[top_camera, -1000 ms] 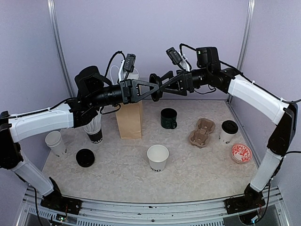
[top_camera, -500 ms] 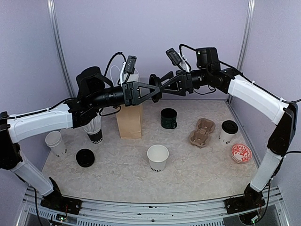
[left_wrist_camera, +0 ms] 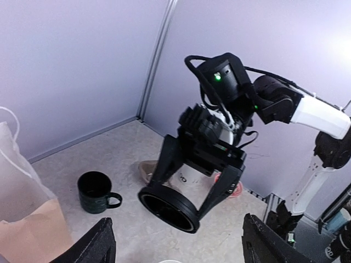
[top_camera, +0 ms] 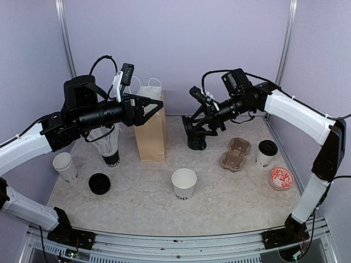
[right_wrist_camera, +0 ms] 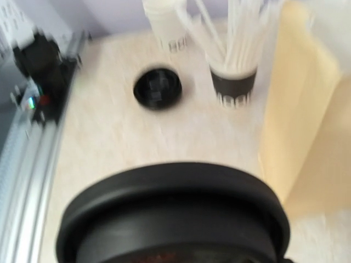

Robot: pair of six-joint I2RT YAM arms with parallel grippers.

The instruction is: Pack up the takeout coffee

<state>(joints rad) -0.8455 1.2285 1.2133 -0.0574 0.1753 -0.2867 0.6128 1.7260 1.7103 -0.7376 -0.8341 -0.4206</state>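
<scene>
1. Top external and both wrist views: I am seeing the right gripper [left_wrist_camera: 176,201] clamping a black lid [right_wrist_camera: 175,213] near the green mug [left_wrist_camera: 96,192].
2. I am seeing the left gripper [top_camera: 155,111] hanging with fingers apart by the paper bag [top_camera: 151,137].
3. A lidless white cup [top_camera: 184,183] is standing near centre.

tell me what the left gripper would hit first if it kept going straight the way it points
Most likely the black lid clamped in the right gripper: it sits roughly ahead of the open left gripper in its wrist view. Nothing else shows between, though depth is unclear.
</scene>
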